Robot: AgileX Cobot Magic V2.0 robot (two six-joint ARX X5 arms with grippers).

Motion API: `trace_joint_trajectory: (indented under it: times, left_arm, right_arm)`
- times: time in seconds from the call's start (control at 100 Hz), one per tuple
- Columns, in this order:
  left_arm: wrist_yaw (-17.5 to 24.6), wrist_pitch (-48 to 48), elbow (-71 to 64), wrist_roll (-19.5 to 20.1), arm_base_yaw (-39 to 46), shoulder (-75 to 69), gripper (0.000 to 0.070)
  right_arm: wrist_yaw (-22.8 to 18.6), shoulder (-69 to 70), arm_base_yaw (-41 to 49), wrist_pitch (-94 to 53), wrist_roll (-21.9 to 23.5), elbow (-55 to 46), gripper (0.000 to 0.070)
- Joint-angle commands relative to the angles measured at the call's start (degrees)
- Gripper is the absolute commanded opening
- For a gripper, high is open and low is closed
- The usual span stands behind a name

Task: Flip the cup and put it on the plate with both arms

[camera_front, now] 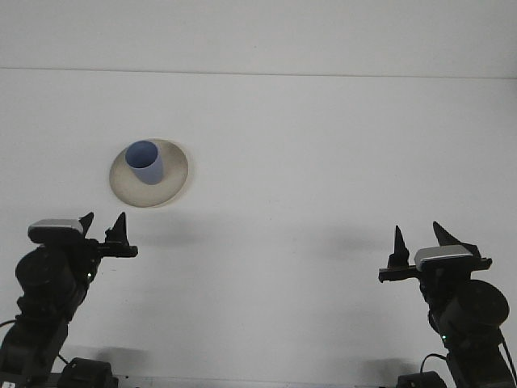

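White table (323, 162) holds cup (146, 162) on plate (174, 182), beyond left pincer (103, 224).

You can see a big, flat white table (323, 162) that fills almost the whole view. On the far side, a plain white wall (258, 32) stands behind it. A thin line runs from left to right where they meet.
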Motion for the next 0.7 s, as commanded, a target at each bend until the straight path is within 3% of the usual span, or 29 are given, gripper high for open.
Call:
trace_joint_trajectory:
  times: [0.0, 0.14, 0.55, 0.61, 0.69]
  left_arm:
    - [0.00, 3.98, -4.02, 0.31, -0.07, -3.17, 0.0430]
    - [-0.02, 7.52, -9.92, -0.39, -0.07, -8.44, 0.0430]
    - [-0.02, 9.94, -10.08, 1.38, -0.07, -8.76, 0.0412]
    - [0.00, 9.90, -10.08, 1.38, -0.07, -8.76, 0.0344]
    - [-0.02, 9.79, -10.08, 1.38, -0.07, -8.74, 0.0132]
  right_arm:
    - [0.09, 0.09, 0.09, 0.35, -0.20, 0.22, 0.0451]
    - [0.09, 0.09, 0.09, 0.35, -0.20, 0.22, 0.0451]
    - [0.07, 0.09, 0.09, 0.48, -0.24, 0.22, 0.0445]
    - [0.07, 0.09, 0.09, 0.57, -0.24, 0.22, 0.0359]
    - [0.07, 0.09, 0.09, 0.55, -0.24, 0.22, 0.0136]
